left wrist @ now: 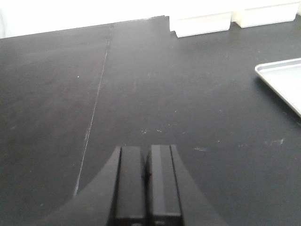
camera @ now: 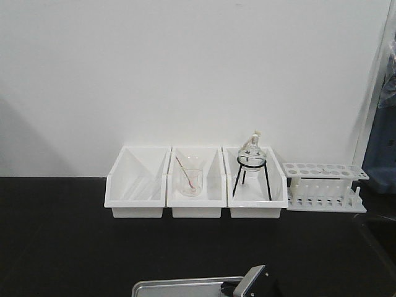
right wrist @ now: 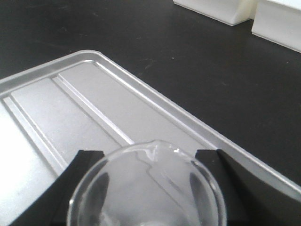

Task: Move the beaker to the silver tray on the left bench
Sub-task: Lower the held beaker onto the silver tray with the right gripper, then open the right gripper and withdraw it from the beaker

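The beaker is a small clear glass cylinder with a pour spout, seen from above between the two black fingers of my right gripper. The fingers press its walls on both sides. It is over the far right part of the silver tray, which lies on the black left bench. I cannot tell whether its base touches the tray. The tray's far edge and part of the right gripper show at the bottom of the front view. My left gripper is shut and empty over bare benchtop, left of the tray corner.
Three white bins stand in a row against the white wall. The middle one holds a clear beaker with a thin rod, the right one a round flask on a black tripod. A white test-tube rack stands to their right.
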Robot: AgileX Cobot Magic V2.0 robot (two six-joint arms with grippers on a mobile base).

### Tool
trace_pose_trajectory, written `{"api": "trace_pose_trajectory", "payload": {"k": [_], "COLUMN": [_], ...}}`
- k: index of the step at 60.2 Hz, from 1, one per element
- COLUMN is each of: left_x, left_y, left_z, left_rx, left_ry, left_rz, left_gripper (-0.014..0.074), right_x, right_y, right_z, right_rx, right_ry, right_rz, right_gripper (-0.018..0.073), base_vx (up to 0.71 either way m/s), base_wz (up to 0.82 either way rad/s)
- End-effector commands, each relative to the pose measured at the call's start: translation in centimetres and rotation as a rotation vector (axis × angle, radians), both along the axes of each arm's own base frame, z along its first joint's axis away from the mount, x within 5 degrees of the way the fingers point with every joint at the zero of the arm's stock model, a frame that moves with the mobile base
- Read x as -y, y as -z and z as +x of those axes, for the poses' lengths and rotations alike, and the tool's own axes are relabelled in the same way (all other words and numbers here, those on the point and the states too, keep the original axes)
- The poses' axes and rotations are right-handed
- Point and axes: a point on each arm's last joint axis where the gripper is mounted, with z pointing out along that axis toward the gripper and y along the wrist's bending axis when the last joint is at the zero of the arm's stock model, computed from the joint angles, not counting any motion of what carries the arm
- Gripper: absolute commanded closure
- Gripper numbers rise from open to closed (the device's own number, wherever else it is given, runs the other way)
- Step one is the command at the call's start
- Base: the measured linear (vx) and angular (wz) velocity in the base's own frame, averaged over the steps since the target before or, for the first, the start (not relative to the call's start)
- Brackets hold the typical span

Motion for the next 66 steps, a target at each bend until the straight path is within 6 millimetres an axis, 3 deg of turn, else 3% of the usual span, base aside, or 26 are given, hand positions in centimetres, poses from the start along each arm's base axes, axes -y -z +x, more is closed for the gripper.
{"api": "trace_pose_trajectory", "payload": {"k": [1, 24, 30, 38, 45, 50, 55, 64, 66], "left_x": [0.1, 0.1, 0.1, 0.1, 0.1, 0.1, 0.1, 0.1, 0.1], "left_y": [0.0, 0.0, 0.0, 0.0, 0.0, 0.0, 0.0, 0.0, 0.0], "left_z": [0.2, 0.2, 0.2, 0.2, 0.2, 0.2, 0.2, 0.2, 0.2], "left_rx": [0.062, 0.062, 0.062, 0.062, 0.062, 0.062, 0.062, 0.062, 0.062], "left_ry": [0.012, 0.012, 0.012, 0.012, 0.012, 0.012, 0.012, 0.012, 0.012], "left_rz": [-0.007, -0.007, -0.007, -0.007, -0.007, -0.007, -0.007, -0.007, -0.007], "left_gripper": [0.0595, 0.0595, 0.0595, 0.0595, 0.0595, 0.0595, 0.0595, 0.0595, 0.0595], "right_x": [-0.3, -0.4, -0.4, -0.3, -0.2, 0.1, 0.4, 1.8, 2.3], "right_y": [-2.6, -3.6, -4.9, -7.6, -11.1, -13.6, -16.6, -21.7, -22.7], "right_z": [0.7, 0.7, 0.7, 0.5, 0.0, -0.6, -1.7, -4.7, -5.5], "right_rx": [0.099, 0.106, 0.143, 0.208, 0.221, 0.195, 0.182, 0.198, 0.21], "right_ry": [0.0, -0.003, -0.004, -0.007, -0.001, 0.027, 0.031, 0.073, 0.097], "right_rz": [0.09, 0.152, 0.162, 0.179, 0.244, 0.305, 0.343, 0.245, 0.206], "right_gripper": [0.0381, -0.0097, -0.0139, -0.013, -0.0089, -0.0006, 0.0133, 0.0548, 0.0578], "base_vx": [0.0, 0.0, 0.0, 0.0, 0.0, 0.0, 0.0, 0.0, 0.0], "base_wz": [0.0, 0.0, 0.0, 0.0, 0.0, 0.0, 0.0, 0.0, 0.0]}}
